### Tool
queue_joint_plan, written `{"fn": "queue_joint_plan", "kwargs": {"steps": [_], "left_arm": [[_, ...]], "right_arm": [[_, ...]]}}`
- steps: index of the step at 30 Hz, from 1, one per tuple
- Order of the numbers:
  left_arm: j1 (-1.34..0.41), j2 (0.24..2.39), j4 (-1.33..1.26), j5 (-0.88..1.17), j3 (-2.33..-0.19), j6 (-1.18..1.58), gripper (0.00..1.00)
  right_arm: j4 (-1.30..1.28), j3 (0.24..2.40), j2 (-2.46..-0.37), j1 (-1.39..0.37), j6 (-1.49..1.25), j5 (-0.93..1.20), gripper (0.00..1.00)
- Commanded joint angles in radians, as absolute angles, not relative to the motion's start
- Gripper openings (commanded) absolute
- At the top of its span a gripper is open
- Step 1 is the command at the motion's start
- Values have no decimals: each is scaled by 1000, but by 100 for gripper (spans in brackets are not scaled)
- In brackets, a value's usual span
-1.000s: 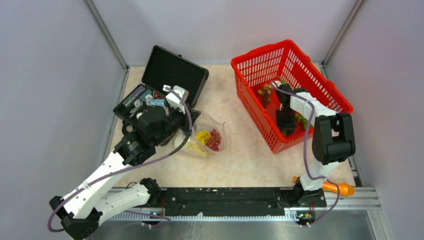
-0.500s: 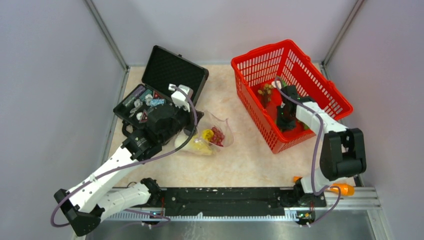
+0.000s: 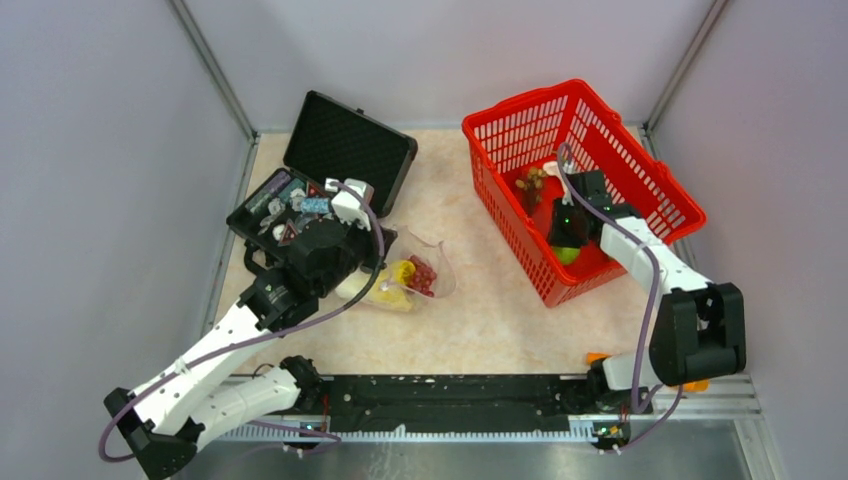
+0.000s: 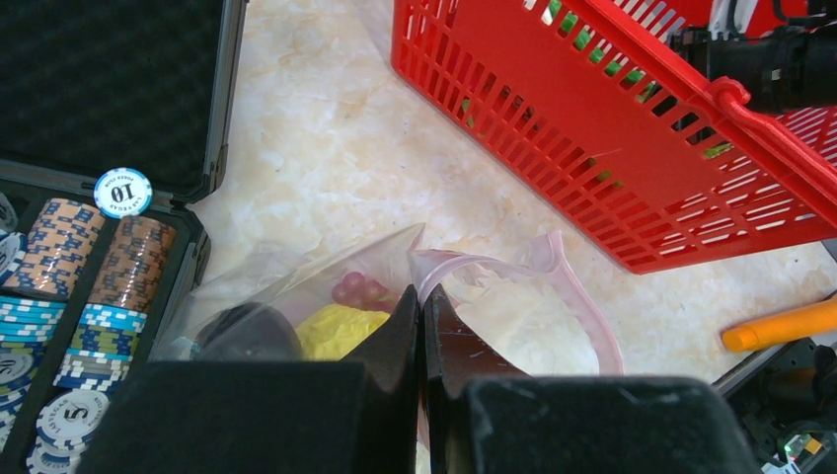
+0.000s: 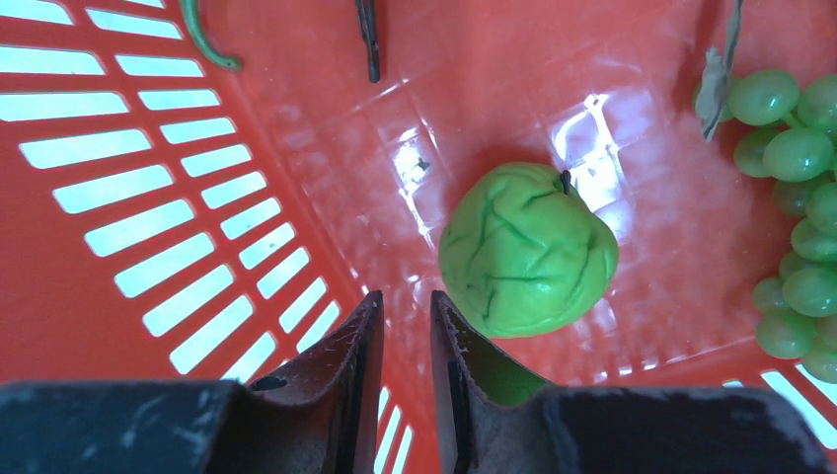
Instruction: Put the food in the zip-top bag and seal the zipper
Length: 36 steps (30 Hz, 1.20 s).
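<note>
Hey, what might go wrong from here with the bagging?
The right gripper is nearly shut and empty beside the green fruit, so it must reopen or it will just nudge the fruit. The left gripper pinches only the edge of the zip-top bag; the thin plastic may slip free.

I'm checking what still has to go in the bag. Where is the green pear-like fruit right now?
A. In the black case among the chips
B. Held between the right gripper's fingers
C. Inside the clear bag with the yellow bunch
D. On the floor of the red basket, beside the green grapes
D: the right wrist view shows the green pear-like fruit lying on the floor of the red basket next to the green grapes, with the right gripper beside it, gripping nothing.
</note>
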<state>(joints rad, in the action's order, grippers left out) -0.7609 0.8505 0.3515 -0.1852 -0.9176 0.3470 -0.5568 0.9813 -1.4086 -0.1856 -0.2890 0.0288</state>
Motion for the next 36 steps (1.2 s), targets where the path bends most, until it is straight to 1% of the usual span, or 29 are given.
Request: {"fn": "queue_joint_plan", "kwargs": {"steps": [1,10,17,27,34,35,36], "left_arm": [[-758,832,298,-203,-891,355,0],[-758,849,321,-189,-914,344,0],[-758,845,349,-197,-912,350,0],[-758,875,330,-216,-918,348,0],[-758,863,282,-205,-894,362,0],[-758,862,278,-203,-892,362,0],[-758,863,282,-200,-892,362,0]], "right_arm": [[-487,986,-1335,-181,-284,34,23],[-495,999,-1308,-181,-281,21,23],[-467,991,-1211,-182,-291,20,23],[-482,1013,-1185,-176,-239,9,23],[-453,1023,-1126,-169,-240,5,23],[-443,1023,-1114,-169,-236,5,24],[-444,1027,-1114,-168,-233,-13,30]]}}
